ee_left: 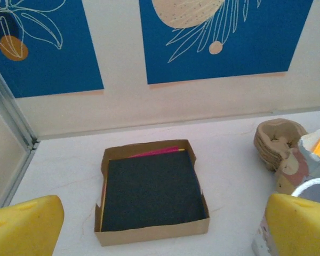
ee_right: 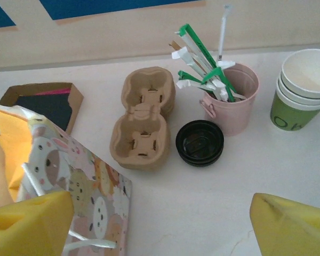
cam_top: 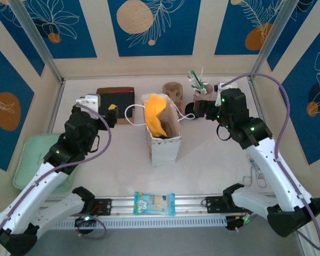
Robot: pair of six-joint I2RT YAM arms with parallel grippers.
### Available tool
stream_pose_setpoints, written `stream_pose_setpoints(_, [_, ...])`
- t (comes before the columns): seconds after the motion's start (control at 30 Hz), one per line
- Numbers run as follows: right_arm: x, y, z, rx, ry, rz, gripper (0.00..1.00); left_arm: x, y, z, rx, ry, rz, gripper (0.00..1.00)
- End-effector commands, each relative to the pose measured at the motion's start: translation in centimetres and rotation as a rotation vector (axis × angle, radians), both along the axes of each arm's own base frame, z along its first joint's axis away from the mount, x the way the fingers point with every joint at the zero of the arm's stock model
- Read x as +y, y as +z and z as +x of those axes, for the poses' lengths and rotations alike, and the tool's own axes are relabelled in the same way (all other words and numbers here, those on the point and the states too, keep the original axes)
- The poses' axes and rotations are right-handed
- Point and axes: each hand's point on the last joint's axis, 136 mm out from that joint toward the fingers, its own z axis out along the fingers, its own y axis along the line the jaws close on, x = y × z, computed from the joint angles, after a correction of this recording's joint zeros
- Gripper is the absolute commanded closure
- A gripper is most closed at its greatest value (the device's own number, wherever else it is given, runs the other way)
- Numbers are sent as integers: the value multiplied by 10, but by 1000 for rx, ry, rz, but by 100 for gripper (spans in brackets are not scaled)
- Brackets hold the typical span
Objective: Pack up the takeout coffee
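Note:
The takeout coffee cup (ee_right: 304, 88), white above a green band, tops a short stack of like cups at the far right of the right wrist view, beside the pink utensil cup (ee_right: 232, 101). My right gripper (ee_right: 162, 224) is open over bare table, well short of the cups, with the patterned paper bag (ee_right: 74, 181) by its left finger. In the top view the right gripper (cam_top: 198, 109) hangs just right of the bag (cam_top: 162, 136). Left of the bag, my left gripper (cam_top: 111, 113) is open, nothing between its yellow fingers (ee_left: 26, 226), facing the cardboard box (ee_left: 149, 192).
Between the bag and the utensil cup lie a pulp cup carrier (ee_right: 144, 120) and a black lid (ee_right: 199, 142). Yellow paper (cam_top: 156, 114) sticks out of the bag. A green tray (cam_top: 34, 160) sits at the left edge, a snack packet (cam_top: 154, 203) on the front rail, scissors (cam_top: 258, 178) at right.

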Motion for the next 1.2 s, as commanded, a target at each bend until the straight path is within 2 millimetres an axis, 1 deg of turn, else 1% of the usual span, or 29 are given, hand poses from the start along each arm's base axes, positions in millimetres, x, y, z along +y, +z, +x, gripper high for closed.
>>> stream_pose_setpoints(0.0, [-10, 9, 0, -71, -31, 0, 10, 5, 5, 2, -57, 36, 9, 0])
stream_pose_setpoints(0.13, [-25, 1, -4, -81, -81, -22, 8, 4, -6, 5, -58, 39, 31, 0])
stream_pose_setpoints(0.23, [-35, -5, -6, -80, -118, -44, 3, 2, -13, 8, -56, 35, 42, 0])
stream_pose_setpoints(0.3, [-39, -9, -8, -80, -130, -58, 1, -1, -19, 10, -60, 21, 53, 0])
stream_pose_setpoints(0.4, [-45, -16, -8, -71, -153, -71, 1, -2, -30, 13, -43, 25, 69, 0])
stream_pose_setpoints(0.5, [-47, -27, -8, -54, -159, -80, 1, -2, -45, 16, -3, 34, 106, 0])
stream_pose_setpoints(0.6, [-44, -36, -7, -77, -141, -78, 1, -6, -58, 17, 9, 12, 132, 0])
stream_pose_setpoints(0.7, [-43, -44, -9, -100, -120, -78, 1, -2, -70, 16, 16, 31, 138, 0])
stream_pose_setpoints(0.9, [-46, -59, -10, -103, -128, -75, 1, 2, -97, 15, 70, 48, 174, 0])
stream_pose_setpoints(1.07, [-39, -72, -9, -76, -80, -70, 1, 10, -112, 15, 61, 85, 203, 0])
stream_pose_setpoints(1.17, [-44, -88, -8, -42, -118, -61, 1, 13, -120, 15, 69, 97, 220, 0])
